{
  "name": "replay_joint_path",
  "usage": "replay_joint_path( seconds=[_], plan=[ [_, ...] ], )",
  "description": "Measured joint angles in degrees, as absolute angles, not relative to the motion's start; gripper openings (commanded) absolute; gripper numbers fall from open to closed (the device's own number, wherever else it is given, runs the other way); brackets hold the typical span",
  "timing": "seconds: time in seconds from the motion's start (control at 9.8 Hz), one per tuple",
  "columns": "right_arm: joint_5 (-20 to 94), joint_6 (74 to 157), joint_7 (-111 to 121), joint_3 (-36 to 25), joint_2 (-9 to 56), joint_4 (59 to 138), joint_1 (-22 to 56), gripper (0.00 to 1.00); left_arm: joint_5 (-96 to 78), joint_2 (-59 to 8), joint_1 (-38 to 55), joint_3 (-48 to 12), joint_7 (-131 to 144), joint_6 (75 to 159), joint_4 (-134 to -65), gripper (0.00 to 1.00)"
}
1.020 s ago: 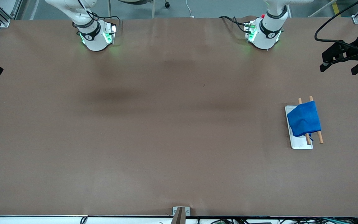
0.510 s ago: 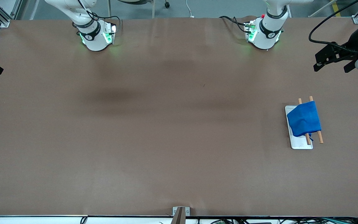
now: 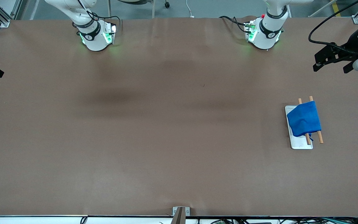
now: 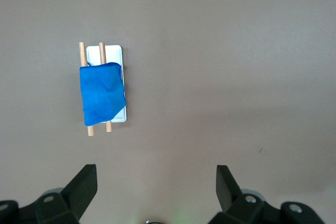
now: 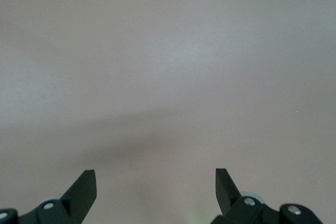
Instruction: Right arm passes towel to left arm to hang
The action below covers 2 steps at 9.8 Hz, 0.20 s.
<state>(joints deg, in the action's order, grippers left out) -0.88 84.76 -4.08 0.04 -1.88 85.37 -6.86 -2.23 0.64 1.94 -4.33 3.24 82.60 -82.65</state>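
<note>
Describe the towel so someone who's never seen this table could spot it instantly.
Look toward the left arm's end of the brown table for a small white tray carrying two wooden rods. The towel is draped over those rods, the only bright blue, soft thing there.

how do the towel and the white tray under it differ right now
The towel is bright blue, soft cloth, rumpled; the white tray is white, stiff and flat.
The towel is draped over two wooden rods, raised; the white tray lies flat on the table.
The towel covers only part of the length; the white tray's end nearer the front camera shows bare.
Both sit at the left arm's end of the table, untouched by either gripper.
</note>
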Motion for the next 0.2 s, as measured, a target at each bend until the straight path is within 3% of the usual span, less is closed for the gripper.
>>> replay_joint_path(
  seconds=[0.2],
  plan=[
    [-0.61, 84.67, -4.06, -0.92, -1.11, 84.56, -6.87, 1.00, -2.23, 0.64, 1.93, -4.33, 3.24, 82.60, -82.66, 1.00]
  ],
)
